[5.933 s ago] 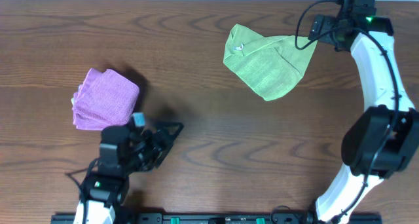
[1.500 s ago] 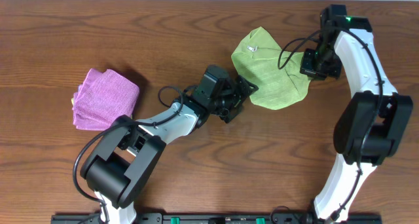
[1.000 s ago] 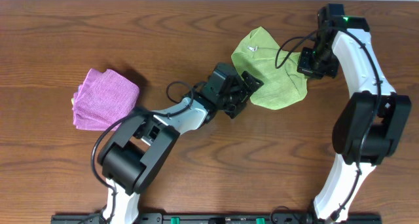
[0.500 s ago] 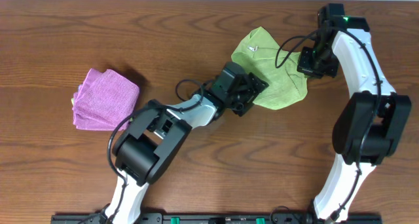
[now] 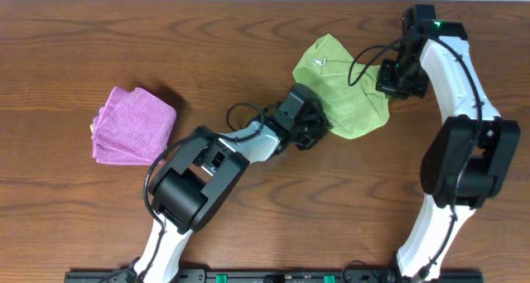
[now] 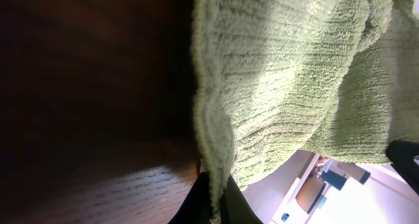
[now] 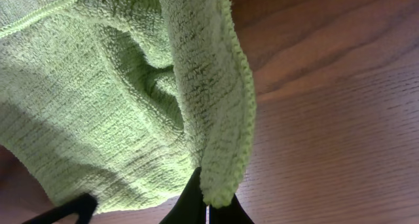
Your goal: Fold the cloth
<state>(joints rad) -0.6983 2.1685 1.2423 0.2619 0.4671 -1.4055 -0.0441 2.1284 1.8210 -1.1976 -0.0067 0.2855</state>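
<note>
A crumpled green cloth [image 5: 344,91] lies on the wooden table at the back right. My left gripper [image 5: 320,127] sits at its lower left edge, shut on that edge. In the left wrist view the cloth's hem [image 6: 213,132] runs down between the dark fingers of my left gripper [image 6: 215,207]. At the cloth's right corner, my right gripper [image 5: 389,74] is shut on a folded corner. The right wrist view shows that rolled green corner [image 7: 226,139] pinched in the right gripper [image 7: 209,207]. A small white tag [image 5: 320,61] shows near the cloth's top.
A folded pink cloth [image 5: 132,126] rests at the left of the table [image 5: 248,35]. The left arm stretches diagonally from the front edge to the green cloth. The right arm curves along the right side.
My left arm has reached further right onto the green cloth's edge and its jaws have closed on it. The right gripper has kept its hold and place.
</note>
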